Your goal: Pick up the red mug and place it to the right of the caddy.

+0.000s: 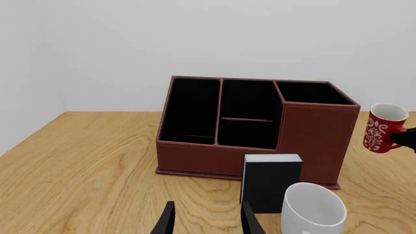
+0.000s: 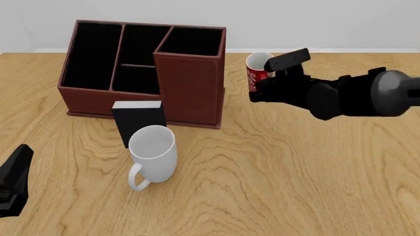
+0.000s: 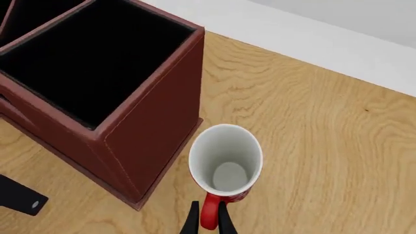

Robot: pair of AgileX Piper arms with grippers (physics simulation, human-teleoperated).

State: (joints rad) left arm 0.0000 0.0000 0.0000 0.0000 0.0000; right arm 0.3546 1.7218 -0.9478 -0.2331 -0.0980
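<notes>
Wooden table point(image 2: 295, 172): caddy point(image 2: 190, 88) compartments and red mug point(image 3: 225, 168) hollow.

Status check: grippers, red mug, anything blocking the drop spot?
Right gripper shut on red mug handle, beside caddy right side. Left gripper open, idle. Nothing blocking.

The right arm point(image 2: 347, 96) is matte black with rounded, bulging joints and a grey cylindrical end. The left gripper point(image 1: 207, 222) has thin flat black fingers.
</notes>
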